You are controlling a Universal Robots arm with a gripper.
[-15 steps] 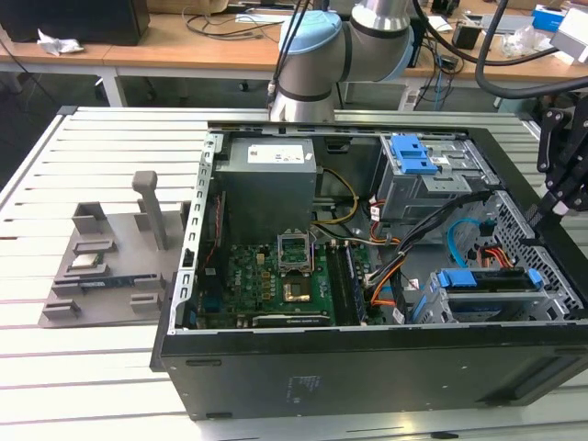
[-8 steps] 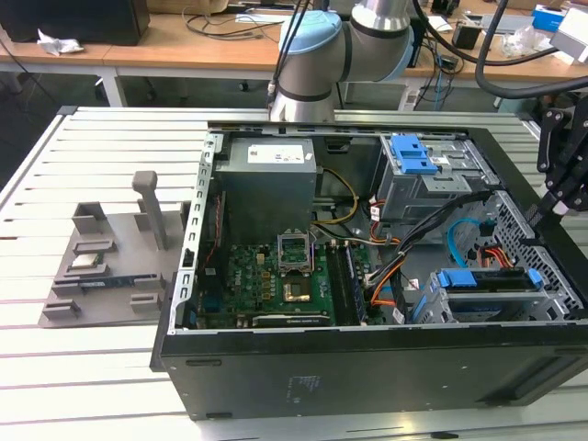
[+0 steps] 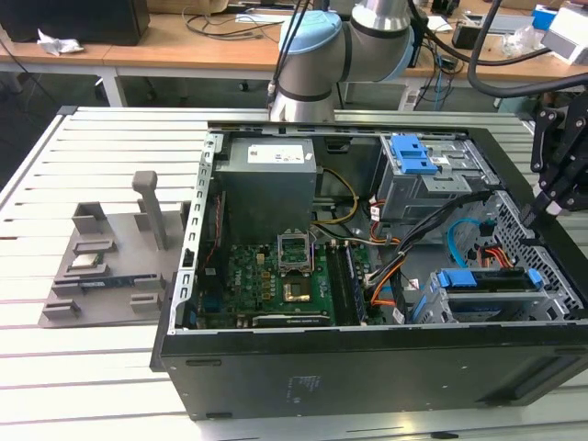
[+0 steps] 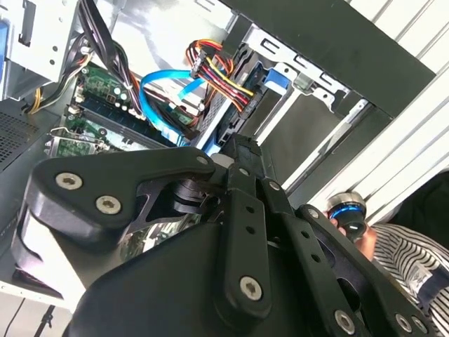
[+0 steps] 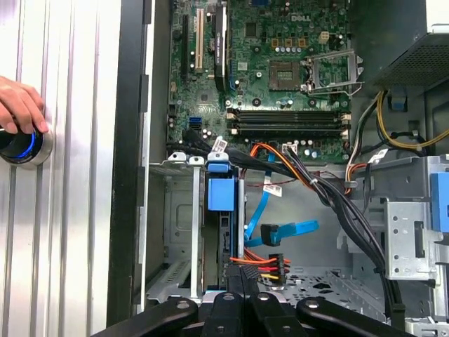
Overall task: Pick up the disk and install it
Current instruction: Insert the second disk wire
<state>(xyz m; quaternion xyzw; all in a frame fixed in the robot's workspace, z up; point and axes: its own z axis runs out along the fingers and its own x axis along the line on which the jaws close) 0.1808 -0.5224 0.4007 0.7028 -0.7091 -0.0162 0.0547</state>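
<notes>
- The gripper's (image 3: 549,204) arm is cut off by the exterior view's right edge.
- The disk (image 5: 223,210) sits edge-on in its cage, its faces hidden.

Above the case: the open computer case (image 3: 367,276) faces up, so a gripper can enter from overhead.
Drive bay: the disk (image 5: 226,225) stands on edge in its cage.
Cables: a blue cable (image 5: 280,232) and an orange-red bundle (image 5: 263,265) lie just beside the bay.
Outside: a hand (image 5: 21,105) rests on the slatted table (image 3: 92,367).
</notes>
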